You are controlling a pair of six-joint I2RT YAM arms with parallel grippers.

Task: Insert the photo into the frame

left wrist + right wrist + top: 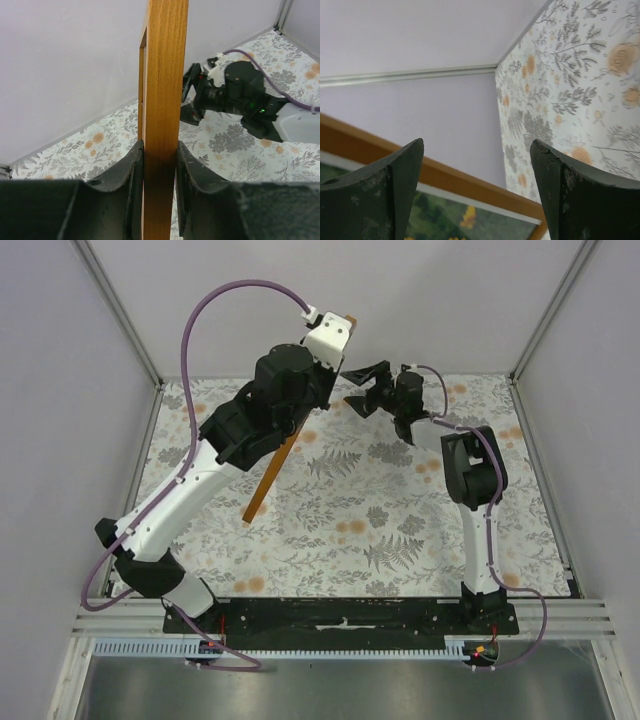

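Observation:
My left gripper [322,360] is shut on the frame [270,478], a thin light-brown wooden rectangle held on edge above the table, tilted from back right to front left. In the left wrist view the fingers [131,170] clamp the frame's bar [162,75] on both sides. My right gripper [358,387] is open and empty, just right of the frame's upper end. In the right wrist view its open gripper [477,145] faces the frame's bar [470,182]. The photo [470,220], yellow flowers on dark green with a white border, sits inside the frame.
The table has a floral cloth [400,520]. Lilac walls [420,300] close the back and sides. The right arm's wrist [240,95] shows just beyond the frame in the left wrist view.

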